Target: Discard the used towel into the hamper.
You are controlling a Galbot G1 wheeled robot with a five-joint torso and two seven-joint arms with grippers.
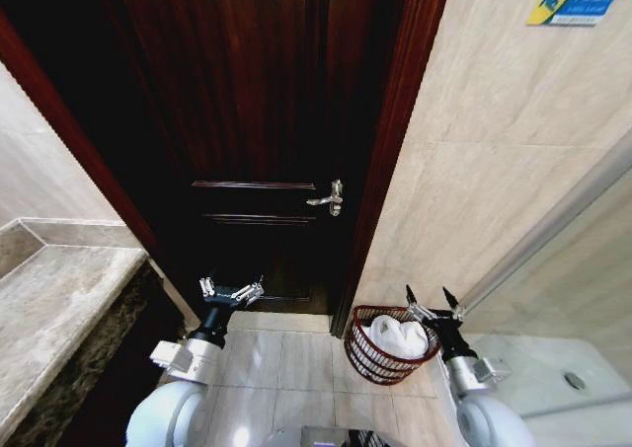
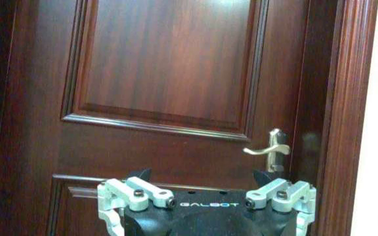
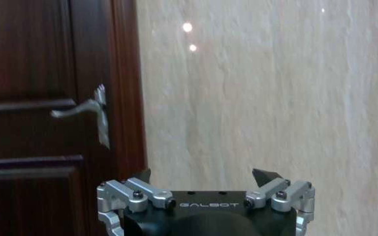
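Both arms are raised near the robot's body; the left gripper (image 1: 232,289) and right gripper (image 1: 431,300) stand wide apart, holding nothing. The white towel (image 1: 397,336) lies inside the hamper (image 1: 367,360) just beside the right gripper, by the door (image 1: 259,121); I judge the task done, so withdraw without snagging the rim.

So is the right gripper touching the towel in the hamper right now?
Cannot tell. In the head view the open right gripper sits at the rim of the hamper, right beside the white towel, but no clear gap or contact shows.
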